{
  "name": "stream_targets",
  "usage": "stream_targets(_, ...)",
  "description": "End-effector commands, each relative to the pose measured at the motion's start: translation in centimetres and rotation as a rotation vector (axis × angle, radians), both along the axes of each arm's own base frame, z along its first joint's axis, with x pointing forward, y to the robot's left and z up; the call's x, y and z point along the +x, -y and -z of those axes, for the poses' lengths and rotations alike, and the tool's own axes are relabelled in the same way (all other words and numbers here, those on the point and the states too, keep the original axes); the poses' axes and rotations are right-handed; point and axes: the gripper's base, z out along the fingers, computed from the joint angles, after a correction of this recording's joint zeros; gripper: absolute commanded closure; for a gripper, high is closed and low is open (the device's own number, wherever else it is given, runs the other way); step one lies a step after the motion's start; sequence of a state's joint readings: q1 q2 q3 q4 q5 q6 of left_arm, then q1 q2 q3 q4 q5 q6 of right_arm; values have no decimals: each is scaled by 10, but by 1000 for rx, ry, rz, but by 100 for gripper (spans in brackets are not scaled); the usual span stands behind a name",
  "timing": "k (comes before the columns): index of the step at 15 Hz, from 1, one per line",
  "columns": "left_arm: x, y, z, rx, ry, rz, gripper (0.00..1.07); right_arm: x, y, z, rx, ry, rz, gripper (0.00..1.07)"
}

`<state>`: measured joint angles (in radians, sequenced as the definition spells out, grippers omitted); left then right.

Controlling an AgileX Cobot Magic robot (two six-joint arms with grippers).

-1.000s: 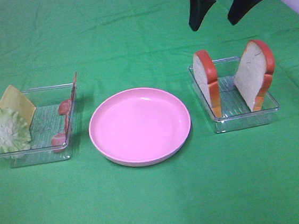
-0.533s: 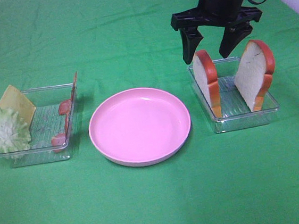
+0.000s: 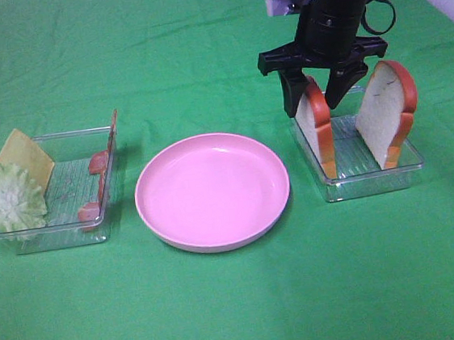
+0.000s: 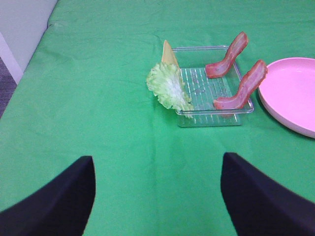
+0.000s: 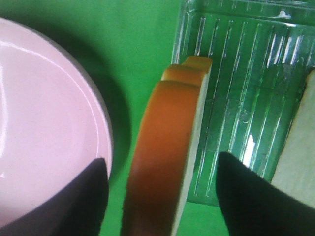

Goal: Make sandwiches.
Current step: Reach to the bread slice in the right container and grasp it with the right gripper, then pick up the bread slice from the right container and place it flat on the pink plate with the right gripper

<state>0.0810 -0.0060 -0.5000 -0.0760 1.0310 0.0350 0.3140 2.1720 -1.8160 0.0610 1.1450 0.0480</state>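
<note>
Pink plate (image 3: pixel 218 242) sits mid-worktop (image 3: pixel 226 320) and is bare, so you have nothing stacked yet.

Bread tray (image 3: pixel 375 188) is at 3 o'clock of the plate. Both slices stand on edge in it: the inner slice (image 3: pixel 312 128) on the plate side, the outer slice (image 3: pixel 384 117) leaning at the far wall.

Fillings tray (image 3: pixel 55 238) is at 9 o'clock. Lettuce (image 3: pixel 4 197) and cheese (image 3: pixel 26 154) are at its outer end, bacon strips (image 4: pixel 243 86) along the plate-side wall.

Your right end effector (image 3: pixel 313 104) is spread wide, jaws straddling the top of the inner slice. In the wrist view there is a gap on each side, so no grip.

Left end effector (image 4: pixel 157 196) is wide and empty, over bare cloth, well apart from the fillings tray.

Judgement: first pick is under way and the whole build is left. That means base slice to plate, then lettuce, bacon, cheese, and the outer slice on top.
</note>
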Motion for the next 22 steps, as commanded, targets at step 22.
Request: stream_targets(22, -2, 1, 1, -7, 14, 3, 38, -75, -26, -84, 614, -3, -48, 107)
